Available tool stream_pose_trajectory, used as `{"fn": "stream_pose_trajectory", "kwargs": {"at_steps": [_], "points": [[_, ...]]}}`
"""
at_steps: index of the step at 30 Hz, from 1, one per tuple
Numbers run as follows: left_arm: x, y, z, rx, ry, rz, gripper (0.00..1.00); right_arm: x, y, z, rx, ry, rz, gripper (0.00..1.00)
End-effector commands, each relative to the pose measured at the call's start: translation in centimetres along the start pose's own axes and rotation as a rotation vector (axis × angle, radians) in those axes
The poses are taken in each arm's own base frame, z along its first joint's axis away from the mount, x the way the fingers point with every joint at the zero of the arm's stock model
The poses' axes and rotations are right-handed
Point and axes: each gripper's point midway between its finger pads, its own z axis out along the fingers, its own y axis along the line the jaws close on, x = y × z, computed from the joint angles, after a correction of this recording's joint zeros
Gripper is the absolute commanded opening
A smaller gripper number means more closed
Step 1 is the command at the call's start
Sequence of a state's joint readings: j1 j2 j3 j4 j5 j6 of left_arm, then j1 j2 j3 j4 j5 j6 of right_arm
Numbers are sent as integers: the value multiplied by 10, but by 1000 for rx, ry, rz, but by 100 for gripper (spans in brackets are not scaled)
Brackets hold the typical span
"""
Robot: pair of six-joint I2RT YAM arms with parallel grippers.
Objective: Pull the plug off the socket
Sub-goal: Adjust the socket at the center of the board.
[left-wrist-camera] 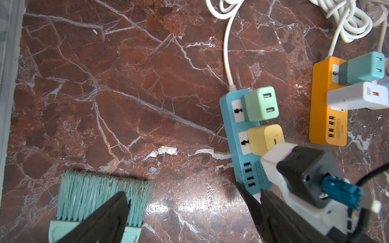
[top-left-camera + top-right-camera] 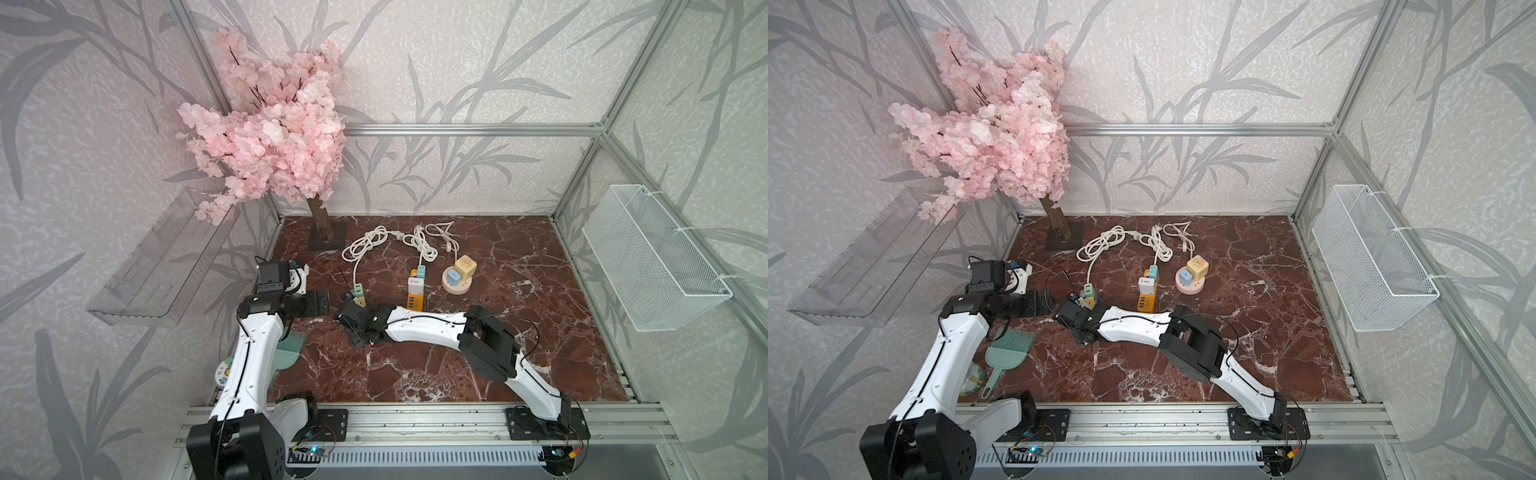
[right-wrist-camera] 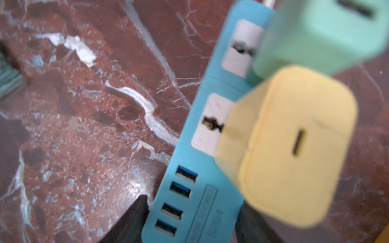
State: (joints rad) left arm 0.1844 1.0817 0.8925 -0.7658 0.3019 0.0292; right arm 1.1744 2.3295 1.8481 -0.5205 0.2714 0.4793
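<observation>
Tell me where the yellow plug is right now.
In both top views the yellow plug stands left of centre on the table, plugged into the blue power strip between the green plug and the strip's small ports.

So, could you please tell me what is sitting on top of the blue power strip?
A green adapter and a yellow adapter are plugged into the blue power strip; its four USB ports lie bare. The adapters cover their own prongs and part of each socket.
</observation>
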Motion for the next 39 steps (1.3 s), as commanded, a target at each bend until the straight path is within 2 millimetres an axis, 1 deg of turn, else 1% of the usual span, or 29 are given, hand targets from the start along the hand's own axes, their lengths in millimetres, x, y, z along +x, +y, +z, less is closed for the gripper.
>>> {"fn": "stream_pose_trajectory", "kwargs": {"at_steps": [1, 6, 10, 13, 15, 17, 20, 23, 26, 27, 29, 31, 33, 35, 39], "points": [[2, -1, 1, 13, -1, -8, 99, 8, -12, 1, 58, 12, -51, 61], [1, -2, 1, 17, 0, -9, 99, 14, -14, -7, 42, 24, -93, 52], [2, 0, 4, 6, 10, -10, 99, 25, -14, -16, -1, 37, -130, 47], [4, -2, 6, 22, 30, 40, 92, 33, -7, -22, -81, 22, -159, 47], [7, -6, 10, 52, 47, 70, 84, 41, -4, -26, -116, 24, -171, 47], [11, -10, 15, 88, 71, 91, 78, 48, 0, -29, -144, 23, -185, 47], [18, -25, 20, 188, 108, 144, 75, 56, 8, -31, -169, 34, -218, 49], [22, -35, 22, 261, 135, 152, 75, 63, 12, -30, -181, 49, -232, 50], [26, -41, 24, 311, 152, 170, 74, 62, 13, -34, -195, 30, -226, 54], [27, -45, 23, 337, 159, 185, 69, 60, 13, -37, -203, 20, -222, 56], [31, -51, 21, 383, 174, 206, 55, 55, 12, -47, -214, -8, -216, 67], [33, -56, 21, 422, 185, 218, 38, 50, 10, -57, -212, -24, -213, 75], [34, -59, 23, 449, 197, 215, 22, 47, 8, -68, -211, -30, -218, 79], [33, -59, 28, 463, 213, 210, 0, 43, 5, -80, -214, -40, -218, 80], [35, -59, 36, 500, 299, 195, 0, 34, -3, -110, -232, -92, -175, 80]]}}
